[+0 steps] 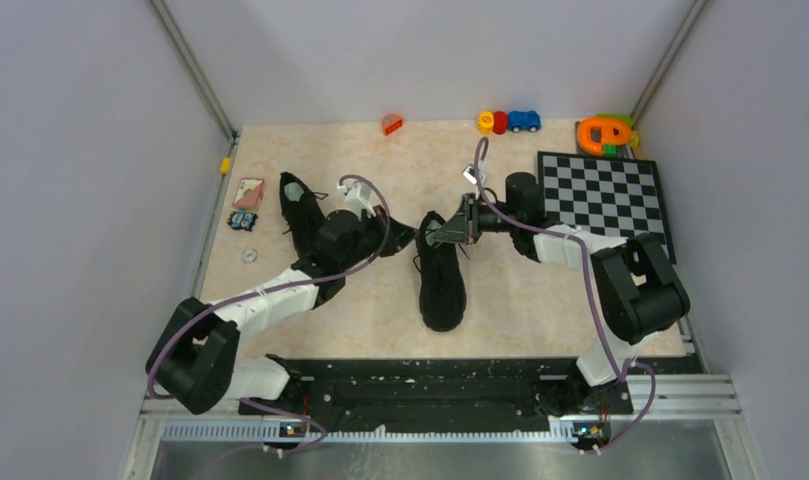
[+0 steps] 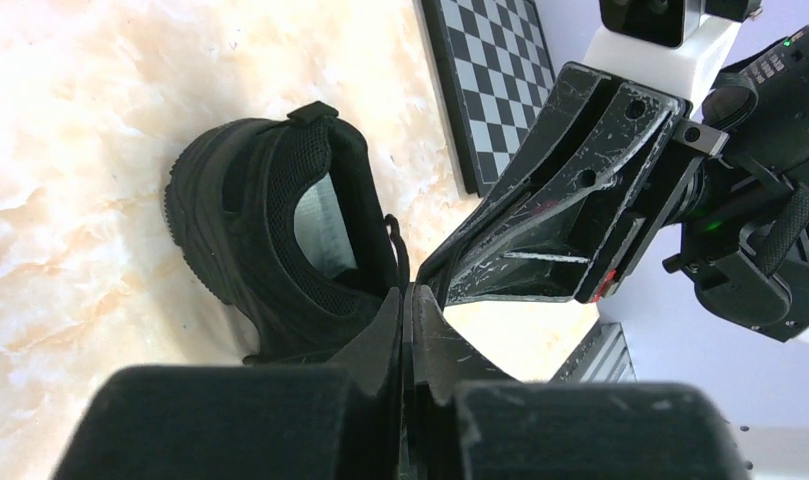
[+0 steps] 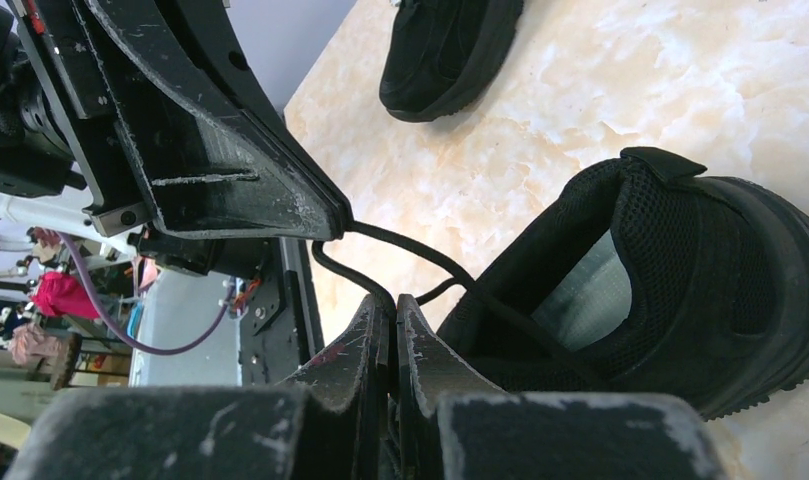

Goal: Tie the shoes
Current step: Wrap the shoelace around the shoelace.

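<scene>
L claw: fingers pressed together. In the R wrist view a thin lace ran out of its tip, so prob. pinching it. R claw: also pressed together, w/ a loop of the same lace leading into its tips. The two claws stood tip to tip, nearly touching, just above the opening of the centre shoe, which lay mid-table w/ its pale insole showing. Couldn't tell whether any knot had formed yet.

Risks, as I judged them:
- The lace was thin, so a hard pull apart could slip it out of either pinch and the loop would collapse.
- Nothing pinned the shoe, so a sideways tug could drag or roll it.
- The claws were so close that a small misaim could knock one into the other.

Around: the other shoe lay to the left, well apart, w/ the L arm crossing over its near part. A swing of that arm could nudge it, and some of its laces showed from above. The checkerboard lay flat at right, beside the R arm. The toy car and other small toys sat along the far edge, and a card lay near the left edge. None of these was in the way.
</scene>
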Robot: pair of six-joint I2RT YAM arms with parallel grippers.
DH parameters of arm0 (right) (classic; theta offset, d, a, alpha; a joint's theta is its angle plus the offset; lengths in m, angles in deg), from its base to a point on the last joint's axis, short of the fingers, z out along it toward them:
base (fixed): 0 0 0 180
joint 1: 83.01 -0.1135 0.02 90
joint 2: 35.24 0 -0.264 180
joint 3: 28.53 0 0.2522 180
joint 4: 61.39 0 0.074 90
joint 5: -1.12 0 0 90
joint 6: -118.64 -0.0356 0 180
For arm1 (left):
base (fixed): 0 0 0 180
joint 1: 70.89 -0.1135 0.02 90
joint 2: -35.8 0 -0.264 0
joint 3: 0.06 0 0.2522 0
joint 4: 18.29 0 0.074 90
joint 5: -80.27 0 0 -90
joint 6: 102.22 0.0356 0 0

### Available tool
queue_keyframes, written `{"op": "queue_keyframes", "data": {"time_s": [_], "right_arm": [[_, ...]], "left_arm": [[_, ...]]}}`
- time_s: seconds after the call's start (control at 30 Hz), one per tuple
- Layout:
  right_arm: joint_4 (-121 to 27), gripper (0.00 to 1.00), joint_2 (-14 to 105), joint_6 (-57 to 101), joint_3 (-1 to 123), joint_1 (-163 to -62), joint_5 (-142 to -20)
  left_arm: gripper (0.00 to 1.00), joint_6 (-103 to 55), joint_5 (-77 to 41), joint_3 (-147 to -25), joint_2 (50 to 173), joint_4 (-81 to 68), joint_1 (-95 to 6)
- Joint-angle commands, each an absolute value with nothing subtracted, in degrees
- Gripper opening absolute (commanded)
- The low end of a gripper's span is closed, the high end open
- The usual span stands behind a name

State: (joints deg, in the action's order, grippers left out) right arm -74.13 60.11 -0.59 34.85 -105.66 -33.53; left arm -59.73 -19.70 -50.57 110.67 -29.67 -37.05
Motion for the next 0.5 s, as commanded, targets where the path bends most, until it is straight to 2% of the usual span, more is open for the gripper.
{"op": "queue_keyframes", "data": {"time_s": [0.0,0.47], "right_arm": [[-75.15,0.0,59.54,-0.37,37.35,-105.25,-32.67],[-74.35,0.0,59.56,-1.24,37.76,-105.25,-33.49]], "left_arm": [[0.0,-59.66,-21.81,-54.25,111.09,-27.23,-37.37],[0.0,-58.37,-25.47,-54.61,111.0,-24.3,-37.75]]}}
